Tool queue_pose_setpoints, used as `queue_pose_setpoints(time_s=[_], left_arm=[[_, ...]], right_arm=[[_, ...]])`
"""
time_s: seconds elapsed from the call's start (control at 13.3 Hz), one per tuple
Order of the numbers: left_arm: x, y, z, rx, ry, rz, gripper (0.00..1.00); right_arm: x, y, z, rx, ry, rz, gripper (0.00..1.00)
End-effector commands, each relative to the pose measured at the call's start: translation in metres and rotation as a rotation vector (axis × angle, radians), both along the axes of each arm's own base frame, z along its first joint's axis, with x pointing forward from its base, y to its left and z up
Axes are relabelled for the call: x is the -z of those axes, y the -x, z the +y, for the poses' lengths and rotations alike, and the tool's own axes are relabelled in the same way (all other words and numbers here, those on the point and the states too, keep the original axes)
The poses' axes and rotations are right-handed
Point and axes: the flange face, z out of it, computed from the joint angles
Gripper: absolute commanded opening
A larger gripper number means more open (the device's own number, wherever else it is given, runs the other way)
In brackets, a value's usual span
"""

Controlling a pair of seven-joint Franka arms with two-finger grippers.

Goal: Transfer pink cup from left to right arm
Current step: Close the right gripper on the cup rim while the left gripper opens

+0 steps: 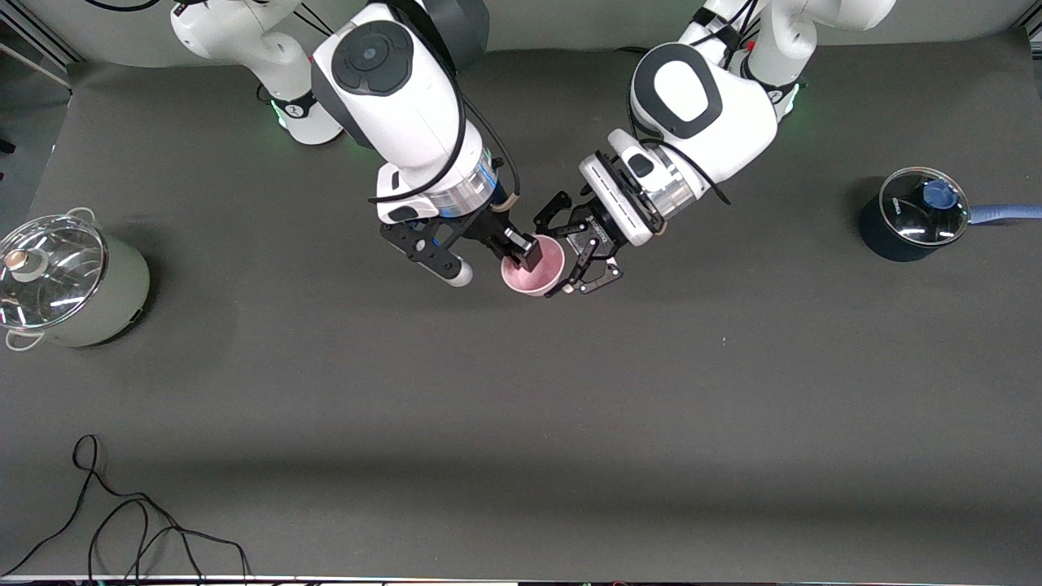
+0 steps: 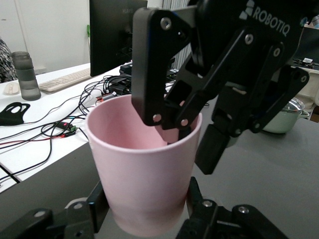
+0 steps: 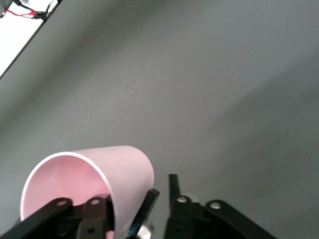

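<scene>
The pink cup (image 1: 533, 275) is held in the air over the middle of the table, with its mouth tilted up. My left gripper (image 1: 552, 259) is shut on the cup's lower body, one finger on each side, as the left wrist view shows (image 2: 144, 209). My right gripper (image 1: 521, 248) is open and straddles the rim. One finger is inside the cup and the other is outside. In the right wrist view the cup (image 3: 124, 174) fills the lower corner, and the right gripper (image 3: 138, 199) shows a gap between its outer finger and the cup wall.
A pale green pot with a glass lid (image 1: 73, 285) stands at the right arm's end of the table. A dark blue saucepan with a glass lid (image 1: 912, 216) stands at the left arm's end. A black cable (image 1: 122, 521) lies near the front edge.
</scene>
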Motion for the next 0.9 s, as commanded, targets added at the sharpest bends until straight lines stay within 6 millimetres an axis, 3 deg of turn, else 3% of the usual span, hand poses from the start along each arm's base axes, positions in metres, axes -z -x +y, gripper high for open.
queue_pose_setpoints(time_s=[0.0, 0.38, 0.45, 0.53, 0.6, 0.83], left_arm=[[-0.007, 0.000, 0.003, -0.031, 0.011, 0.000, 0.34], [-0.007, 0.000, 0.003, -0.031, 0.011, 0.000, 0.35], [-0.008, -0.001, 0.003, -0.033, 0.012, -0.001, 0.53], [-0.008, -0.001, 0.003, -0.033, 0.012, -0.001, 0.83], [-0.008, -0.001, 0.003, -0.032, 0.011, -0.002, 1.00], [-0.008, -0.001, 0.003, -0.032, 0.011, -0.002, 1.00]], right_arm=[[-0.005, -0.001, 0.003, 0.009, -0.009, 0.001, 0.00], [-0.007, -0.003, 0.001, 0.007, -0.010, -0.002, 0.00], [-0.009, -0.003, 0.000, 0.004, -0.012, -0.006, 0.00], [-0.011, -0.004, -0.002, 0.004, -0.014, -0.009, 0.00], [-0.015, -0.005, -0.005, 0.008, -0.015, -0.011, 0.00], [-0.035, -0.003, -0.018, 0.009, -0.020, -0.025, 0.00]])
